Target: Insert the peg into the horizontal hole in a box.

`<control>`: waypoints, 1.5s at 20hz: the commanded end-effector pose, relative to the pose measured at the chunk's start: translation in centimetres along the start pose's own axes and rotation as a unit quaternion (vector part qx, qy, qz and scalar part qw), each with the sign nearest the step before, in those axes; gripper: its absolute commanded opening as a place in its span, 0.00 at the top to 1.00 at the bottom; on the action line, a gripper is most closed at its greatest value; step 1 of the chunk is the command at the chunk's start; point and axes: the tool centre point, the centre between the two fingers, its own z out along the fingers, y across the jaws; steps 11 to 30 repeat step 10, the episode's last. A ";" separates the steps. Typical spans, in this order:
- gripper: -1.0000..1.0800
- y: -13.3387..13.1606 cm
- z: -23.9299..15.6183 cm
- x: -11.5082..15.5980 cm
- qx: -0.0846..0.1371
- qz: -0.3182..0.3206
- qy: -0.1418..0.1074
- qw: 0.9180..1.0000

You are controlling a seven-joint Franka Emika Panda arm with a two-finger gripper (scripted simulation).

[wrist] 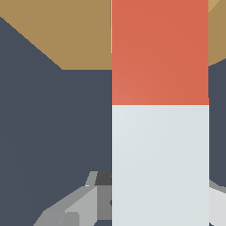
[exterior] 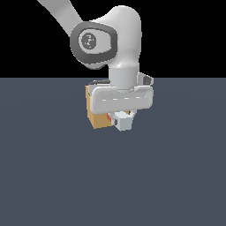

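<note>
**Peg held at the box face**

In the exterior view the arm is reaching down from the upper left, and its claw (exterior: 122,115) is hanging low over the dark grey-blue bench (exterior: 113,176). The claw is gripping the peg (exterior: 123,121) by its pale grey-white part; the fingers are sitting closed against the bar's sides, with the pale end facing the camera just under the wrist body.

A small patch of the peg's red-orange section is showing to the exterior view's left of the pale end, right against the box (exterior: 98,114). The box is resting on the bench behind and to the exterior view's left of the claw, partly hidden by the wrist.

In the wrist view the peg (wrist: 160,132) is filling the frame as a long bar, pale nearer the camera and red-orange farther on. The red-orange end is overlapping the tan box (wrist: 66,35), which is lying beyond it. The bar is covering the face where it meets the box, so the hole is not visible, and it cannot be told whether the tip is already inside.
</note>
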 end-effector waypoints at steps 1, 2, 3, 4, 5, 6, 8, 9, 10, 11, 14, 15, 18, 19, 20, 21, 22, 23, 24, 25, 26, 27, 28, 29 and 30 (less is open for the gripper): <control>1.00 0.1 -0.2 2.0 -0.002 -0.001 0.000 1.000; 1.00 0.1 -0.2 2.7 -0.002 -0.001 0.000 1.000; 1.00 0.1 -0.2 3.2 -0.002 -0.001 0.000 1.000; 1.00 0.1 -0.2 3.6 -0.002 -0.001 0.000 1.000; 1.00 0.1 -0.2 4.0 -0.002 -0.001 0.000 1.000; 1.00 0.1 -0.2 4.2 -0.002 -0.001 0.000 1.000; 1.00 0.2 -0.2 4.4 -0.002 -0.001 0.000 1.000; 1.00 0.2 -0.2 4.4 -0.002 -0.001 0.000 1.000; 1.00 0.3 -0.2 4.4 -0.002 -0.001 0.000 1.000; 1.00 0.3 -0.2 4.4 -0.002 -0.001 0.000 1.000; 1.00 0.3 -0.2 4.4 -0.002 -0.001 0.000 1.000; 1.00 0.3 -0.2 4.4 -0.002 -0.001 0.000 1.000; 1.00 0.3 -0.2 4.4 -0.002 -0.001 0.000 1.000; 1.00 0.3 -0.2 4.4 -0.002 -0.001 0.000 1.000; 1.00 0.3 -0.2 4.4 -0.002 -0.001 0.000 1.000; 1.00 0.3 -0.2 4.4 -0.002 -0.001 0.000 1.000; 1.00 0.3 -0.2 4.4 -0.002 -0.001 0.000 1.000; 1.00 0.3 -0.2 4.4 -0.002 -0.001 0.000 1.000; 1.00 0.3 -0.2 4.4 -0.002 -0.001 0.000 1.000; 1.00 0.3 -0.2 4.4 -0.002 -0.001 0.000 1.000; 1.00 0.3 -0.2 4.4 -0.002 -0.001 0.000 1.000; 1.00 0.3 -0.2 4.4 -0.002 -0.001 0.000 1.000; 1.00 0.3 -0.2 4.4 -0.002 -0.001 0.000 1.000; 1.00 0.3 -0.2 4.4 -0.002 -0.001 0.000 1.000; 1.00 0.3 -0.2 4.4 -0.002 -0.001 0.000 1.000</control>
